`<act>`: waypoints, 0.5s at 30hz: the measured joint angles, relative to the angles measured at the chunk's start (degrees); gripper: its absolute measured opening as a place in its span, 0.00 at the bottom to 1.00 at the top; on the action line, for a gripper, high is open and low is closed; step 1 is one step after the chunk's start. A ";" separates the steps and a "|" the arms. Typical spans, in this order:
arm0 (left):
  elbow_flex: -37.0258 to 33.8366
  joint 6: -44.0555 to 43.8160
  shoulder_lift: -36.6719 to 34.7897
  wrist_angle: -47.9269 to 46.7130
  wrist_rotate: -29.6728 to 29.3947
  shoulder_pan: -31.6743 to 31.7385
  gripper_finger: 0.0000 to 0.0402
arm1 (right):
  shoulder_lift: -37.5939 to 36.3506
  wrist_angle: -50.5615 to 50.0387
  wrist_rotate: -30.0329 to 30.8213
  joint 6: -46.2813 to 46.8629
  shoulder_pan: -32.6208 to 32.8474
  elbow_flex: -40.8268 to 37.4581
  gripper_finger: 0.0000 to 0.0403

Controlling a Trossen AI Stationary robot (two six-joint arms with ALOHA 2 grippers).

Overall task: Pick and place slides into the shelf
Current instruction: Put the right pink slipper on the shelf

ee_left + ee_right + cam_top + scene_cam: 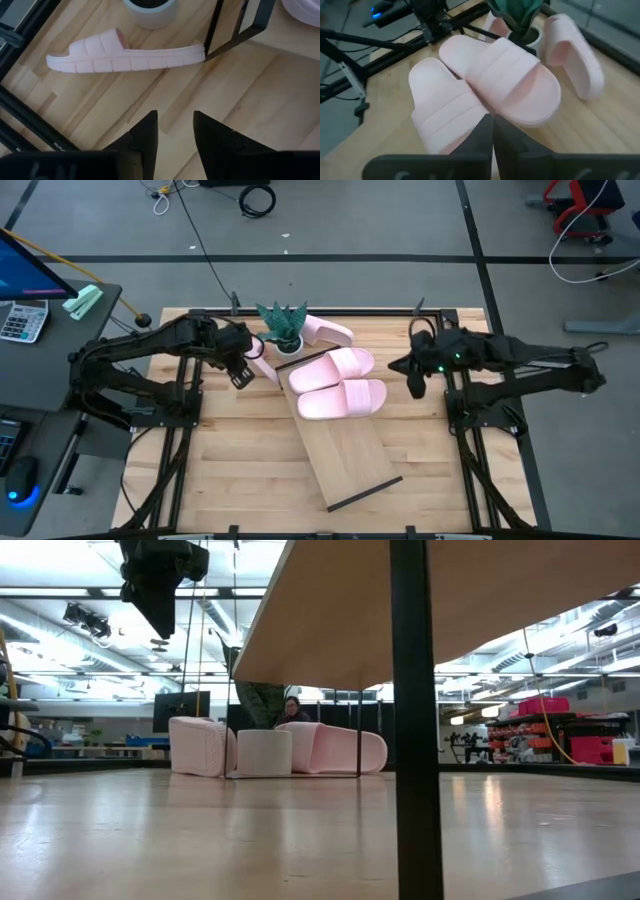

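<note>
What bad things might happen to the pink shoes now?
The slide near the left pincer lies on its edge, so it might tip or slip when pinched. It lies close to the plant pot, which an arm could knock over. The two slides on the shelf could get bumped by the shut right pincer.

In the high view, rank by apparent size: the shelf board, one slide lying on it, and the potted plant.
1. The shelf, clearly the largest.
2. The slide on the shelf nearer its middle.
3. The potted plant, smallest, though it stands taller and nearer the camera, so its spread is slightly flattered.
</note>
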 joint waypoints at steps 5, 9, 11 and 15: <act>0.00 -0.24 0.00 -0.02 -0.18 0.02 0.32 | 3.95 3.17 -10.25 -2.70 -8.36 0.30 0.06; 0.00 -1.52 0.00 -0.20 -0.16 0.02 0.30 | 9.16 2.99 -13.83 -6.89 -14.92 3.64 0.07; 0.00 -1.53 0.00 -0.48 -0.15 0.00 0.29 | 12.32 2.70 -15.94 -9.92 -18.11 6.90 0.08; 0.00 -1.46 -0.02 -0.78 -0.15 0.02 0.29 | 19.68 0.96 -19.08 -14.63 -24.09 15.72 0.09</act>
